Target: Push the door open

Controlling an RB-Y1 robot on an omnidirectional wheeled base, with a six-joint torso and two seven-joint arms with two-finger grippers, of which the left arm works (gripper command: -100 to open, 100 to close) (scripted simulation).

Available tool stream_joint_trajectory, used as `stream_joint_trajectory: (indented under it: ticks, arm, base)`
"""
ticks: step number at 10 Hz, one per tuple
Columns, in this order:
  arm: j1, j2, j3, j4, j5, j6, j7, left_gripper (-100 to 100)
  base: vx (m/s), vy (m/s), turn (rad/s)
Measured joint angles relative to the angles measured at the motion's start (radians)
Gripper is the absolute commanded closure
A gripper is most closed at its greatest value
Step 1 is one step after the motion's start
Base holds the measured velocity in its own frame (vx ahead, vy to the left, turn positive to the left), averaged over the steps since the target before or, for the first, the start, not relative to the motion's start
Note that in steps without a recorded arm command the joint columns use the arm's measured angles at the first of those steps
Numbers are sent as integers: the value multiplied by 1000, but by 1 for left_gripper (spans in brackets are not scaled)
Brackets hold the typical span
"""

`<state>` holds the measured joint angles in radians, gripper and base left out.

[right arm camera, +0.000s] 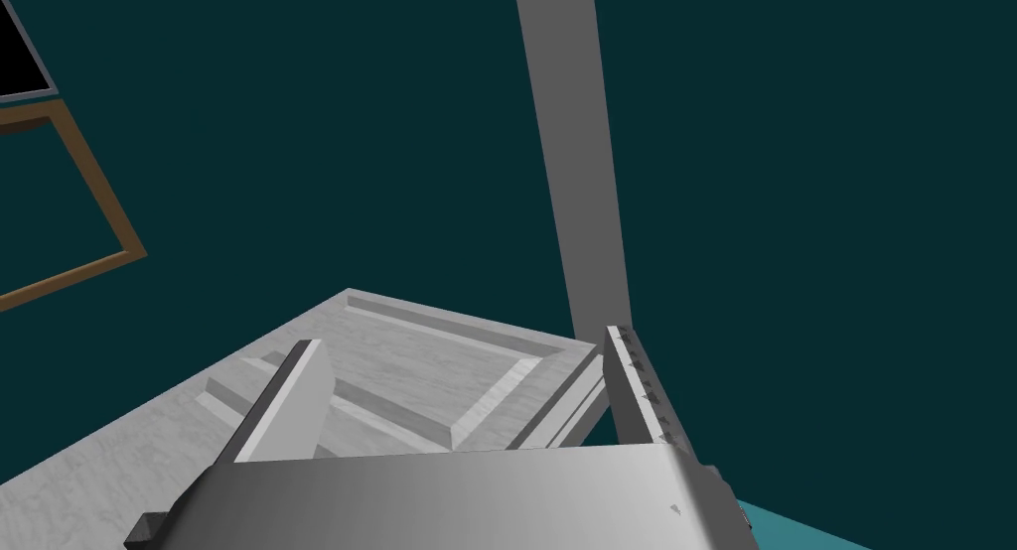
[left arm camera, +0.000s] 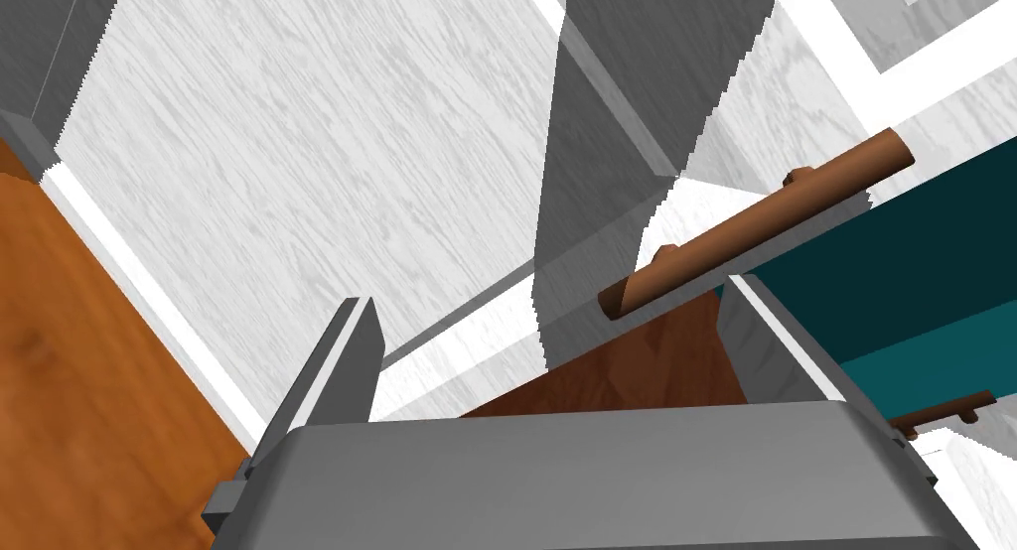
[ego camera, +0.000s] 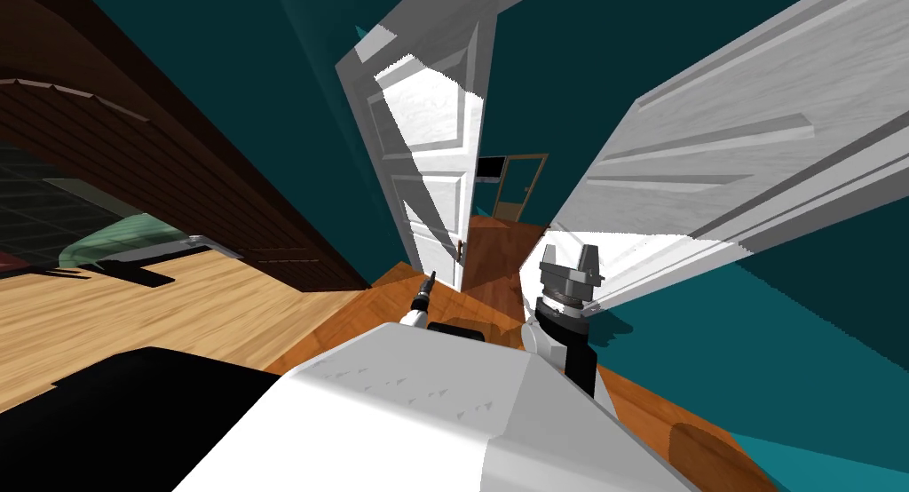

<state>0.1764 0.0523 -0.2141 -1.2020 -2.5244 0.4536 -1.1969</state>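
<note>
Door (left arm camera: 298,157), white, ajar; my left gripper (left arm camera: 546,291) spread near its brown handle (left arm camera: 755,221); right gripper (right arm camera: 462,338) spread too.

We log the door (left arm camera: 298,157) as white-painted, matt, with faint brushed wood grain. Its bar handle (left arm camera: 755,226) looks like reddish-brown wood, smooth. The floor (ego camera: 497,247) at 12 o'clock is orange-brown wood, fairly glossy. The paler plank floor (ego camera: 133,309) at 9 o'clock is matt. The wall (ego camera: 266,140) is flat teal, untextured.
</note>
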Motion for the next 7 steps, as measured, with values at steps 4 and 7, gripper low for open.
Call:
stream_joint_trajectory:
  ticks: [4,7]
  arm:
    - [-19,-10,-11,55,-116,47,-50,-100]
    - [-27,-19,-15,77,-185,68,-83,-100]
  base:
    - [60,5,14]
    - [49,1,12]
